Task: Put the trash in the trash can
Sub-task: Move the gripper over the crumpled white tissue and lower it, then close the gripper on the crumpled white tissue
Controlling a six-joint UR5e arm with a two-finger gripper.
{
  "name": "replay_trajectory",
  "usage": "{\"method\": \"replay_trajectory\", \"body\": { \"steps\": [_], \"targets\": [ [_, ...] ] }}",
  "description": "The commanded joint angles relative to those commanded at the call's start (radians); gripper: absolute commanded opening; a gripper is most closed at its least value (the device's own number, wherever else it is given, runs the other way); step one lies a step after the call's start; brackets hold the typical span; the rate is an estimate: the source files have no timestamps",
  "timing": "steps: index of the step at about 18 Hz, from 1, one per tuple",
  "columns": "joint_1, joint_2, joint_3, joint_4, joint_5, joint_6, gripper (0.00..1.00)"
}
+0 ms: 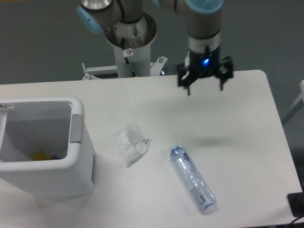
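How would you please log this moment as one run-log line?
phase: approach | gripper: open, empty, above table | crumpled whitish plastic wrapper, clear plastic bottle: on table | white plastic bin: neither inside

The claw (205,83) hangs with its fingers spread over the far side of the tabletop (228,114), with bare surface under it and to its right. Nearer the camera, the bottle (192,178) lies flat and slanted, and the wrapper (131,144) lies to its left, a strip of bare tabletop between them. The bin (45,147) stands tall at the left edge, its mouth open upward, with a gap between its wall and the wrapper. The arm's base column (129,45) rises behind the far edge
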Motion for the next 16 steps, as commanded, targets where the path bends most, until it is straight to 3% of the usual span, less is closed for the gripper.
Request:
{"method": "replay_trajectory", "body": {
  "steps": [3,10,16],
  "targets": [
    [-0.115,-0.113,0.001,0.046,0.003,-0.089,1.0],
    [-0.246,-0.196,-0.022,0.052,0.005,-0.141,1.0],
    [-0.292,-0.275,-0.023,0.069,0.038,-0.168,1.0]
  ]
}}
